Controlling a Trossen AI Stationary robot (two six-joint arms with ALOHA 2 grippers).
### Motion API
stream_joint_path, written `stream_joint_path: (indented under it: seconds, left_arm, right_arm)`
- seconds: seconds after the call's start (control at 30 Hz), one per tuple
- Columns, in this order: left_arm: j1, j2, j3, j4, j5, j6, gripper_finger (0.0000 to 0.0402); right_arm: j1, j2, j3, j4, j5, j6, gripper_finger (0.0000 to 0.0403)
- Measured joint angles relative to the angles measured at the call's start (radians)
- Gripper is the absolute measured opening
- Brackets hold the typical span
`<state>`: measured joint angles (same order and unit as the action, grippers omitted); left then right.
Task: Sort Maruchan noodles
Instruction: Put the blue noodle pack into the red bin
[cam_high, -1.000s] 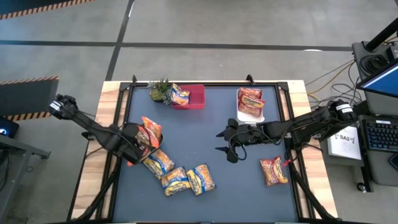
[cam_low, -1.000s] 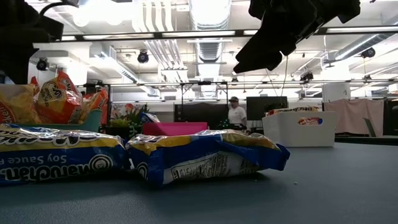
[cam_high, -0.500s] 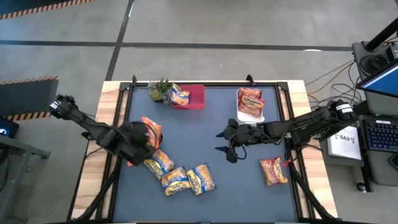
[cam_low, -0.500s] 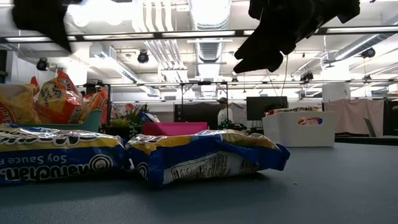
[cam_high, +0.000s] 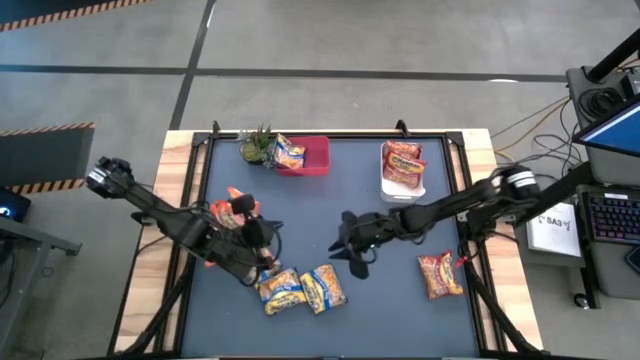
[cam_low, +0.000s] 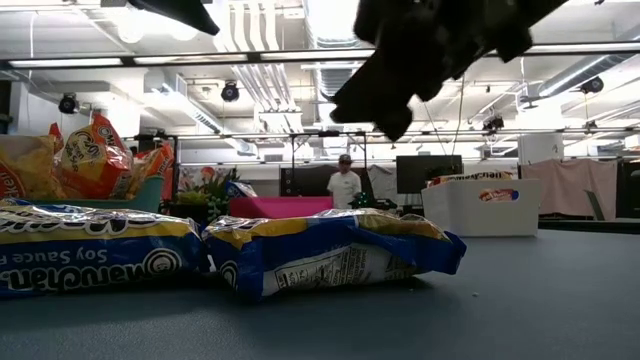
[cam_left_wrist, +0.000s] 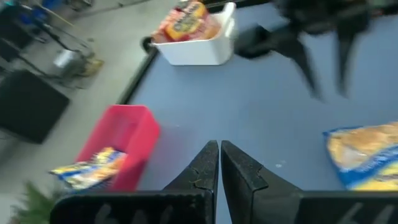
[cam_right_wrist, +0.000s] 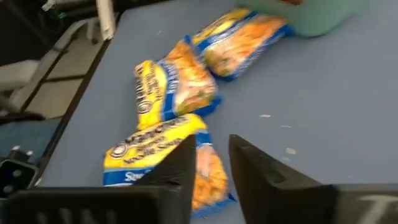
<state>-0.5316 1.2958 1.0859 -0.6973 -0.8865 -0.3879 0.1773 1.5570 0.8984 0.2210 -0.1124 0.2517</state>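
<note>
Three crinkly yellow-and-blue plastic noodle packets (cam_high: 300, 287) lie near the front of the dark surface (cam_high: 330, 210), the narrowly parted right claw (cam_high: 350, 247) hovering beside them and the pinched-shut, empty left claw (cam_high: 262, 262) overhead; light, soft, slippery things, probably best pinched across an edge.

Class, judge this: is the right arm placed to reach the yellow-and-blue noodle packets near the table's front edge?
Probably yes. The right gripper hangs just beside the yellow-and-blue packets, with only bare table between them.
</note>
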Motion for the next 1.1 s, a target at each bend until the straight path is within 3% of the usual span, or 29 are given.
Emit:
stream_joint_path:
  seconds: [0.23, 0.73, 1.1]
  left_arm:
    - [0.000, 0.012, 0.000, 0.000, -0.058, 0.016, 0.0001]
    - [0.000, 0.012, -0.001, 0.015, -0.058, 0.006, 0.0001]
    - [0.000, 0.011, -0.002, 0.026, -0.074, 0.012, 0.0001]
  right_arm:
    - [0.037, 0.143, 0.113, -0.009, -0.079, -0.001, 0.0013]
    - [0.065, 0.337, 0.240, -0.080, -0.112, -0.026, 0.0009]
    - [0.032, 0.379, 0.256, -0.085, -0.139, -0.002, 0.0009]
